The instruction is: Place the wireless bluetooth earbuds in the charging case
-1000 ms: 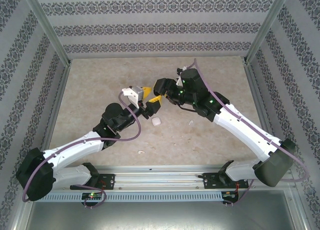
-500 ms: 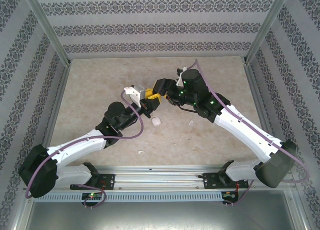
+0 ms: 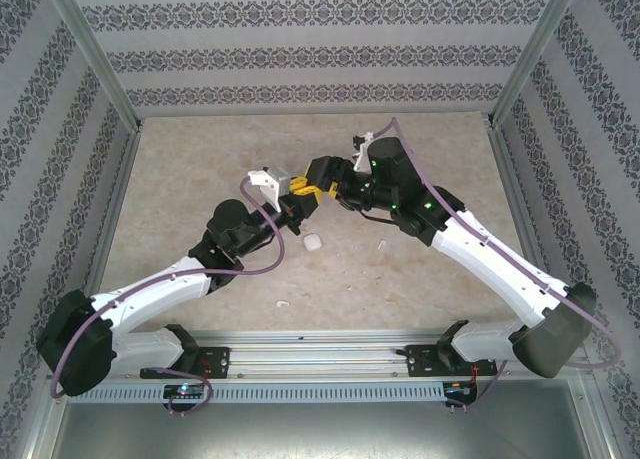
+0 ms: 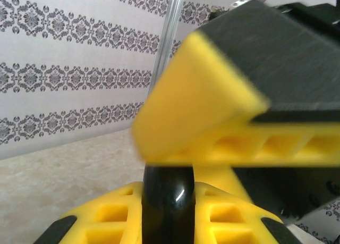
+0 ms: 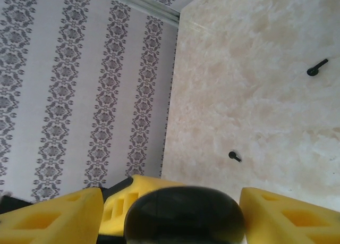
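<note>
The charging case (image 4: 168, 201) is a glossy black rounded shell held above the table's middle. My left gripper (image 4: 168, 193) is shut on it, one yellow finger on each side. In the right wrist view the case (image 5: 183, 215) sits between the fingers of my right gripper (image 5: 171, 215), which stands open with a gap on its left side. Seen from above, the left gripper (image 3: 298, 203) and right gripper (image 3: 320, 182) meet tip to tip. Two tiny black earbuds (image 5: 317, 67) (image 5: 234, 156) lie on the table. A small white earbud (image 3: 381, 245) lies right of centre, another (image 3: 282, 304) nearer the front.
A larger white piece (image 3: 313, 242) lies on the beige table (image 3: 200, 169) just below the grippers. Patterned walls and metal posts (image 3: 90, 49) enclose the table on three sides. The arms' mounting rail (image 3: 320, 354) runs along the front edge.
My left gripper has closed onto the black case. My right gripper's fingers have spread apart around it. Both arms have stayed nearly in place.
</note>
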`<control>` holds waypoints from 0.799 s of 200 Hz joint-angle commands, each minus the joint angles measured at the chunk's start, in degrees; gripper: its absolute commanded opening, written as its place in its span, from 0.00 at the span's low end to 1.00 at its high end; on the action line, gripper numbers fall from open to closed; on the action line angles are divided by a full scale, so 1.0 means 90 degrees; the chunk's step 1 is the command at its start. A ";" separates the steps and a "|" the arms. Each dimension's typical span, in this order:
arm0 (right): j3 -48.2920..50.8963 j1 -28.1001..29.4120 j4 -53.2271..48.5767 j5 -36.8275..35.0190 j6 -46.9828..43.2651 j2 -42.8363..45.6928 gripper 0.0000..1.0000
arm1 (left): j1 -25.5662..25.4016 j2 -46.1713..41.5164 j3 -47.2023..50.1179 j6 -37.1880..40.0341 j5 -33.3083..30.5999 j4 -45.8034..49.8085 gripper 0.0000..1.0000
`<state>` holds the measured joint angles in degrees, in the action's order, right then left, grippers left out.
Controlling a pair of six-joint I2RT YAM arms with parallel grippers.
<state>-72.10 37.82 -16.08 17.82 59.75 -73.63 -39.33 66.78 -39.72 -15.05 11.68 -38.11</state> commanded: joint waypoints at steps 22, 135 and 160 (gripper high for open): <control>-0.0387 -0.1047 -0.0551 0.1334 -0.2039 0.0899 0.72 | 0.0908 -0.0780 -0.0688 -0.0400 0.1827 0.1866 0.00; -0.2349 -0.0337 -0.2708 0.3315 -0.5271 -0.0207 0.58 | 0.1928 -0.0364 -0.2768 -0.0359 0.5753 0.4791 0.00; -0.2341 -0.0338 -0.2585 0.3418 -0.5235 -0.0350 0.54 | 0.1922 -0.0330 -0.2791 -0.0441 0.5990 0.4729 0.00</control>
<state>-91.13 34.65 -38.89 46.37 15.57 -76.18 -22.70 63.64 -63.29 -19.09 59.55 2.22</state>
